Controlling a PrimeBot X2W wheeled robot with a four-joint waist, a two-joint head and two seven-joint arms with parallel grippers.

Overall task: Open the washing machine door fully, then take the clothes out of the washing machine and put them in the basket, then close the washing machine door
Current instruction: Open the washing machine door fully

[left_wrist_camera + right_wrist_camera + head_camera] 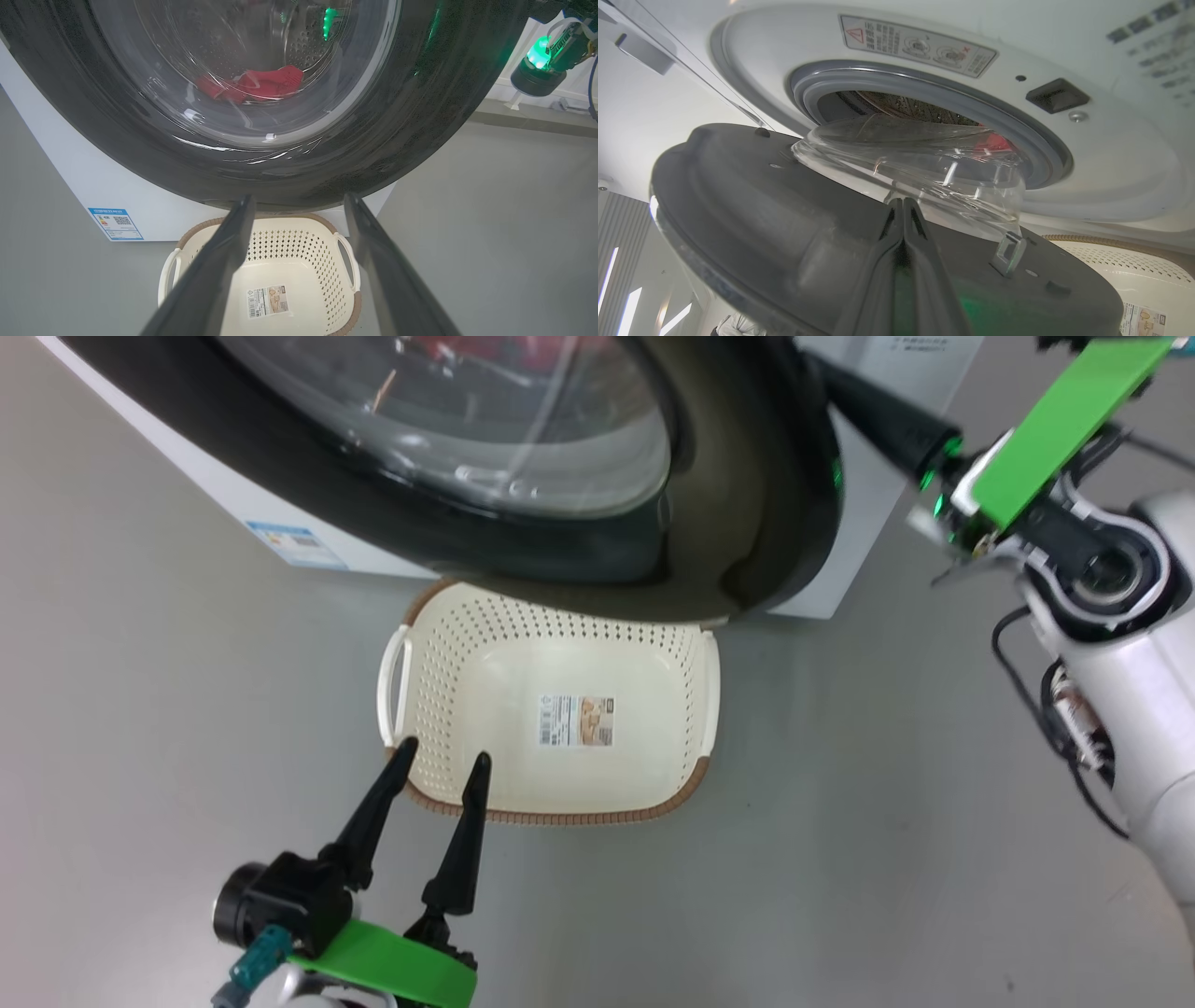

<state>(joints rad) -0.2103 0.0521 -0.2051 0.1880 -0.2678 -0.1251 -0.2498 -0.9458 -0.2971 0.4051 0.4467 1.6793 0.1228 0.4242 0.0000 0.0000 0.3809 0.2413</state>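
Observation:
The washing machine door (747,523) stands partly open, its black rim overhanging the cream basket (560,817) on the floor. Red clothes (252,84) lie in the drum, seen through the door glass, and a red patch of them (994,140) shows past the grey seal. My right gripper (845,392) is shut, its fingers (903,224) laid together against the door's grey inner face (761,210) just below the glass bowl. My left gripper (442,754) hangs open over the basket's near left corner, with nothing between its fingers (233,242).
The white washing machine (233,495) carries a blue label (114,224) low on its front. My right arm's pale elbow (1120,644) stands at the right of the head view. Bare grey floor (887,803) lies around the basket.

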